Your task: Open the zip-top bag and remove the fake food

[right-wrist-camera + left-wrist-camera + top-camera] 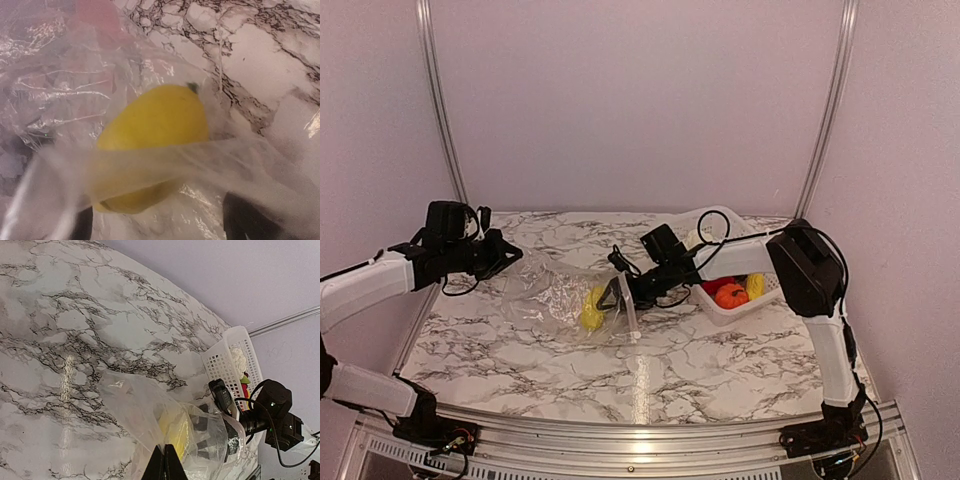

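The left hand [506, 256] is pinched shut on an edge of the clear, crinkly plastic zip-top bag [548, 296], which is spread on the marble tabletop [720, 360] between both hands. The right hand [616, 293] is held wide at the bag's mouth; a yellow plastic toy fruit [150, 145] is seen inside, ahead of its fingertips.

No text, label, brand, number or sign can be read in any of the views. Nothing legible is seen on the zip-top bag [545, 295] or on the white basket [725, 312].
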{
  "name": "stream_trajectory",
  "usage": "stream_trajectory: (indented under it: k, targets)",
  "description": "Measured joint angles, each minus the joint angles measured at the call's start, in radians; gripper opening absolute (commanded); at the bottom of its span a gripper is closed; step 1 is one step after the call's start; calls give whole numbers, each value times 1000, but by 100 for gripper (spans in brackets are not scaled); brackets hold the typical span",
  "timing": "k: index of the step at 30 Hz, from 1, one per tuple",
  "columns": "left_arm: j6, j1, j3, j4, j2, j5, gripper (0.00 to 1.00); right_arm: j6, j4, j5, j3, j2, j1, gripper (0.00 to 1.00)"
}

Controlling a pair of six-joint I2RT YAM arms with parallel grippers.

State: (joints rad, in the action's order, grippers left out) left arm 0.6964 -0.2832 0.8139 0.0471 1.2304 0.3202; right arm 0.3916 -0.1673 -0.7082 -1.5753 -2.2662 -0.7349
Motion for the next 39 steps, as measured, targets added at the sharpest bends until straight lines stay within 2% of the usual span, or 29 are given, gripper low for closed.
stream_trajectory:
  k: [9,12,23,32,39]
  targets:
    - [36,0,-72,-43,26,2,0,-27,34,43,31,31,-10,94]
    - [45,0,-84,-55,29,2,0,-45,7,71,15,32,-17,98]
    - [71,0,-120,-108,43,5,0,-110,-209,306,-240,-1,-133,99]
    - [90,0,-155,-146,47,14,0,-137,-281,399,-336,-96,-177,91]
    - [93,0,-169,-154,47,20,0,-169,-294,450,-353,-98,-176,77]
